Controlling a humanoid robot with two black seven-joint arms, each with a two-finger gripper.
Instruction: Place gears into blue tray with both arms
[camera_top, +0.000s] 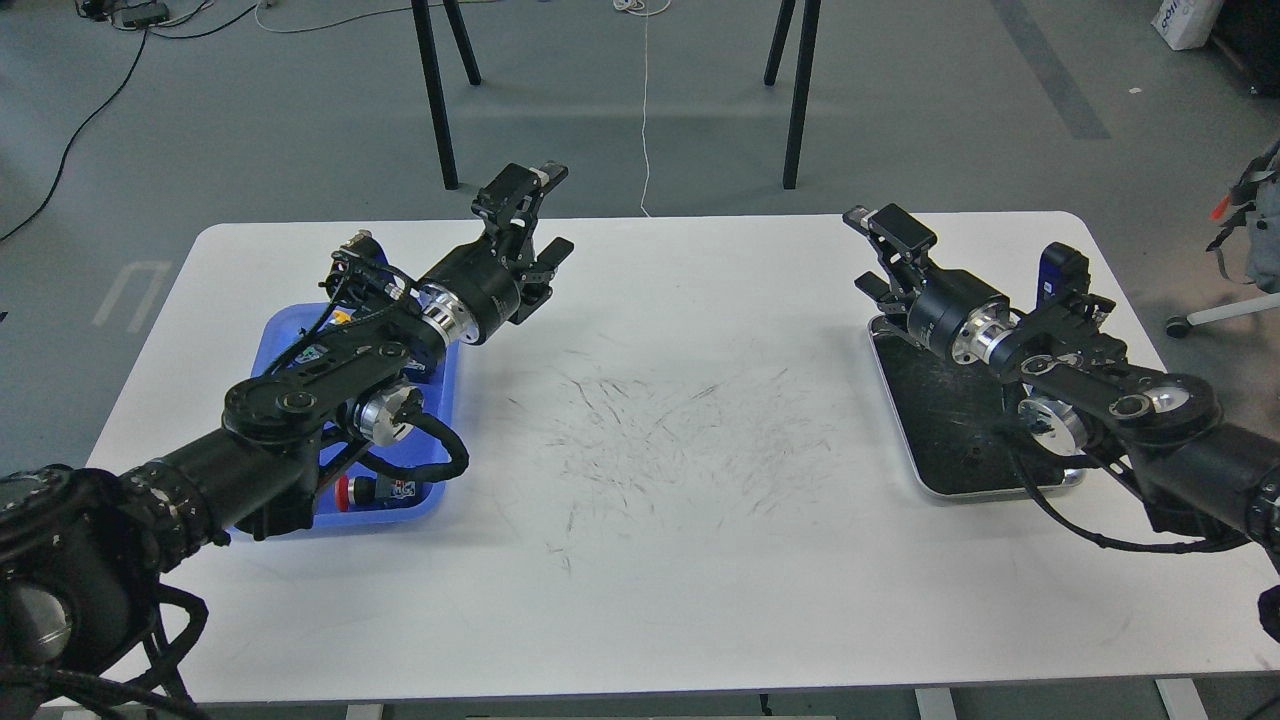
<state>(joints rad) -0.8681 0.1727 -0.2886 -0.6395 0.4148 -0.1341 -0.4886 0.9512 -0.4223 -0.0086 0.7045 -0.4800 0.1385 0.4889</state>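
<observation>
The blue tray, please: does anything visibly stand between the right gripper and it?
Only the left gripper does. The table between the right gripper and the blue tray shows only scratch marks. The left arm hangs over most of the tray, hiding its floor.

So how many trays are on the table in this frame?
2. The blue tray sits at the table's left, largely covered by the left arm. The steel tray sits at the right, under the right arm. No other tray shows.

Blue tray (447, 420): shallow, bright blue, flat on the white surface's left side, mostly hidden under the left arm (300, 400).
Gears: too small to make out.
</observation>
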